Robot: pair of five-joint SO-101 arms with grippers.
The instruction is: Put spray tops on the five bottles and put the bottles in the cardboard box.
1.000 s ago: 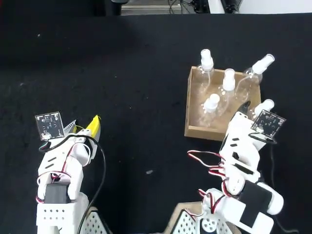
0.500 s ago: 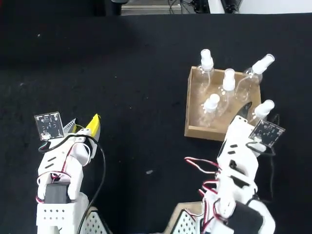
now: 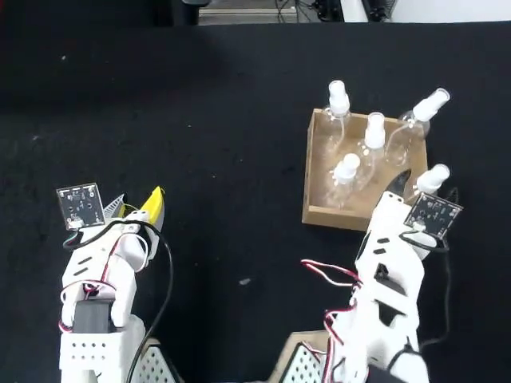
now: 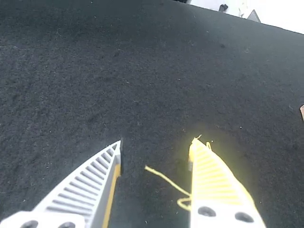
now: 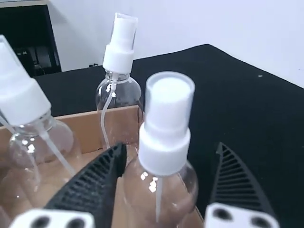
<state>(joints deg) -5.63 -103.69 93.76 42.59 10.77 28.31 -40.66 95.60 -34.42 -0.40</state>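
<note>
Right gripper [image 5: 171, 148] open, jaws straddling bottle [image 3: 433, 177] at near-right corner of cardboard box [image 3: 310, 177]. Left gripper [image 4: 156, 141] open, well apart at left.

the left arm [image 3: 104, 263] is folded near its base, and the left gripper [image 3: 140, 197] is pointed forward with its jaws spread wide. the right arm [image 3: 391, 263] is stretched forward, and the right gripper [image 5: 171, 148] is held with jaws parted.
</note>
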